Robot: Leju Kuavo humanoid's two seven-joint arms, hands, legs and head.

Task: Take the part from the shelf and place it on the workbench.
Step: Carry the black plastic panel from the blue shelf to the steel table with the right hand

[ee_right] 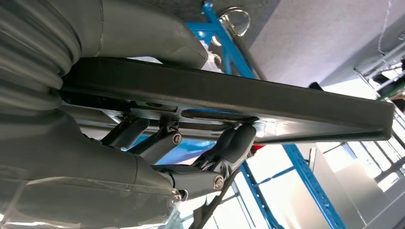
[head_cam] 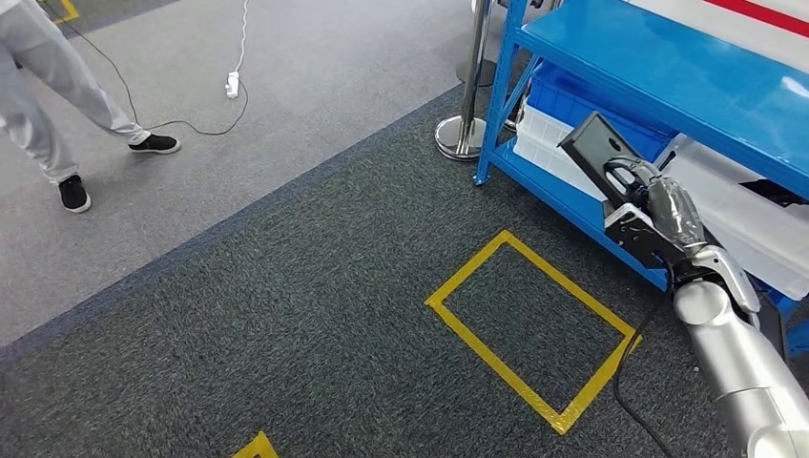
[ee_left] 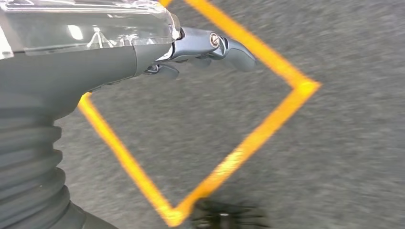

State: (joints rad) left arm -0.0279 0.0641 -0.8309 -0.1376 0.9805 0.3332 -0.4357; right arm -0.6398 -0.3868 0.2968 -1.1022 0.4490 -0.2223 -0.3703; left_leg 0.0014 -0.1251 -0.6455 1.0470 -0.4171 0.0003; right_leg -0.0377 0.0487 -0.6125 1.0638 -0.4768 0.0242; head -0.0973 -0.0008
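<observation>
Right hand grips part beside shelf

Right hand (head_cam: 641, 196) clamped on dark flat part (head_cam: 596, 153), thumb above, fingers (ee_right: 234, 143) beneath, just off blue shelf (head_cam: 668, 67). Left hand (ee_left: 200, 47) above taped floor square (ee_left: 267, 129), fingers seemingly curled, holding nothing.

right hand (head_cam: 658, 205) gripping the part (head_cam: 596, 148) just outside the blue shelf (head_cam: 668, 57) | white bins (head_cam: 744, 215) crowding the lower level behind it | stanchion base (head_cam: 461, 136) standing at the shelf corner | open carpet (head_cam: 315, 315) lying leftward, yellow tape square (head_cam: 531, 324) on it | person (head_cam: 48, 86) standing well apart
</observation>
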